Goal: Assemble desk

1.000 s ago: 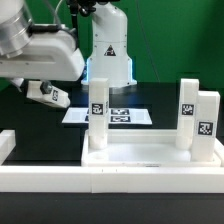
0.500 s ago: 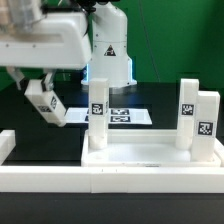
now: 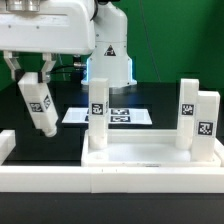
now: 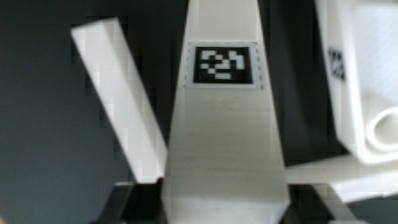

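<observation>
gripper (image 3: 33, 68): clamped on a desk leg (image 3: 39, 105), fingers on the leg's upper end
held leg: hangs tilted in the air (tag facing the camera) above the black table (image 3: 25, 140), at the exterior view's left
tabletop (image 3: 150, 153): lies inside the white border rails (image 3: 110, 183), three other legs standing upright on it
marker board (image 3: 128, 116): flat behind the tabletop
wrist view: leg (image 4: 222, 130) runs down the middle of the frame, tag visible

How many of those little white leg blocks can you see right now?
4. One leg hangs in the gripper, one stands on the tabletop at the exterior view's left, two at its right. Others may be hidden.
</observation>
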